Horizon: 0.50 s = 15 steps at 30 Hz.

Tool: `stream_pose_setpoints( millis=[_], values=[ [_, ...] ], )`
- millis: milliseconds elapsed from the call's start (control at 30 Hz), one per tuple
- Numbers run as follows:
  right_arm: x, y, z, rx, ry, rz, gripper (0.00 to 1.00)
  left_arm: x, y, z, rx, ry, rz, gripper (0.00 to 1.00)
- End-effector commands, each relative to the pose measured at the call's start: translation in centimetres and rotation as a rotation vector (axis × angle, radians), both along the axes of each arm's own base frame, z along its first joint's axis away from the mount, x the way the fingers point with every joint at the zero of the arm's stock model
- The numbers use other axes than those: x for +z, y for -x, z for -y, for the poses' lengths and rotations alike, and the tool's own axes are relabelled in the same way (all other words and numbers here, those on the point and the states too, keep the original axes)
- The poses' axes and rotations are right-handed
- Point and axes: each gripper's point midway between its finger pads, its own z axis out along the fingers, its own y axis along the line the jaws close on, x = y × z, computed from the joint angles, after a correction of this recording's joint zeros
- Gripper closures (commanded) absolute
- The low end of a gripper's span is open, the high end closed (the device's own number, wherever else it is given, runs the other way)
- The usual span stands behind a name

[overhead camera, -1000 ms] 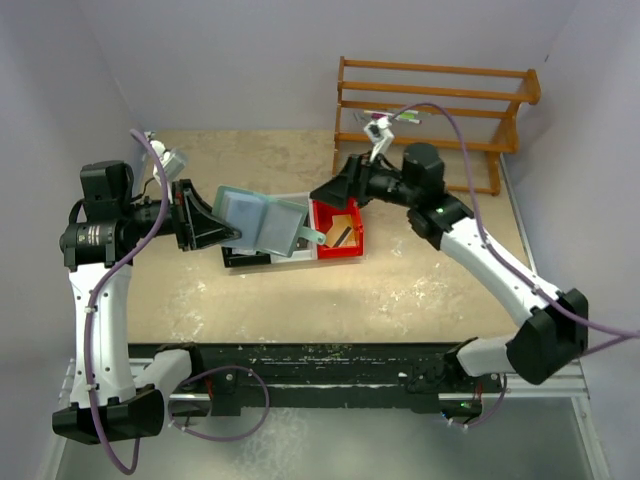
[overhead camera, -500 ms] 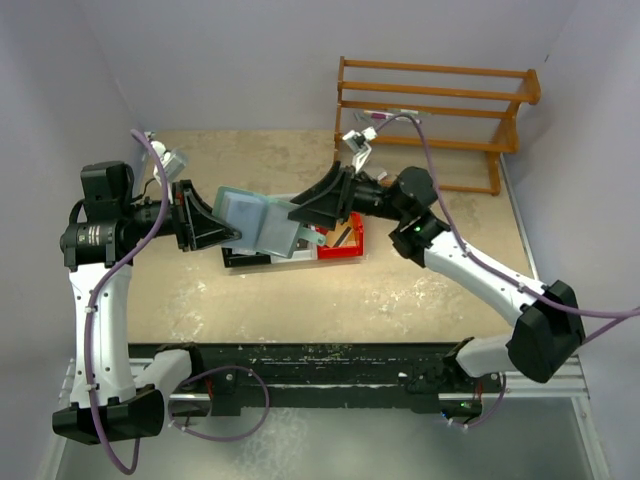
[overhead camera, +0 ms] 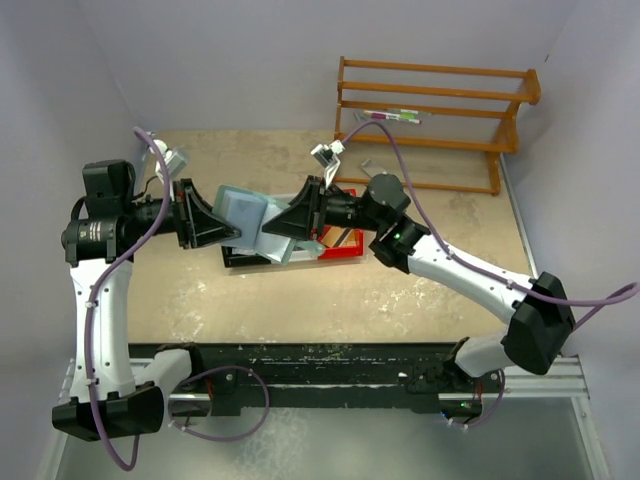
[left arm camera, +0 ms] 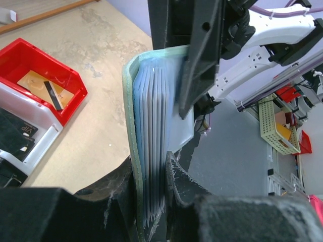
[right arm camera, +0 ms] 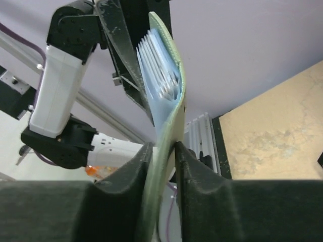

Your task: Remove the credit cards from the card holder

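Sandy beige table (overhead camera: 420,300) lies under both my arms, and a wooden rack (overhead camera: 440,100) stands at its far right side. Near the middle, a red bin (left arm camera: 48,75) sits against a white bin (left arm camera: 38,133). In the red one lie a flat orange-brown piece and a small black strip; what they are, I cannot tell from here.

Above these bins, off the table, I hold the card holder (overhead camera: 250,215) between my two claws. It is open like a book. My left gripper (left arm camera: 150,169) is clenched on one grey-green wall together with the pack of sleeves. My right gripper (right arm camera: 162,156) is pinched on the other wall, which stands away from the pack at an angle.

The credit cards (left arm camera: 154,136) sit inside the holder as a fan of light blue edges, close to each other, between the two green walls.
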Motion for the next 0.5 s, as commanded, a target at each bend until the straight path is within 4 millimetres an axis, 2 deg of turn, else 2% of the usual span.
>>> stream_pose_setpoints(
  millis=[0, 100, 233, 467],
  values=[
    [1.6, -0.2, -0.4, -0.026, -0.058, 0.050, 0.87, 0.8, 0.5, 0.2, -0.029, 0.021, 0.033, 0.71],
    [1.9, 0.1, 0.0, -0.032, -0.067, 0.064, 1.00, 1.1, 1.6, 0.5, -0.074, 0.050, 0.044, 0.58],
    [1.8, 0.9, 0.5, 0.001, -0.060, 0.058, 1.00, 1.6, 2.9, 0.8, -0.124, 0.079, 0.074, 0.47],
    [1.3, 1.3, 1.0, 0.007, -0.036, 0.074, 1.00, 2.0, 3.5, 1.0, -0.173, 0.125, 0.078, 0.45]
  ],
)
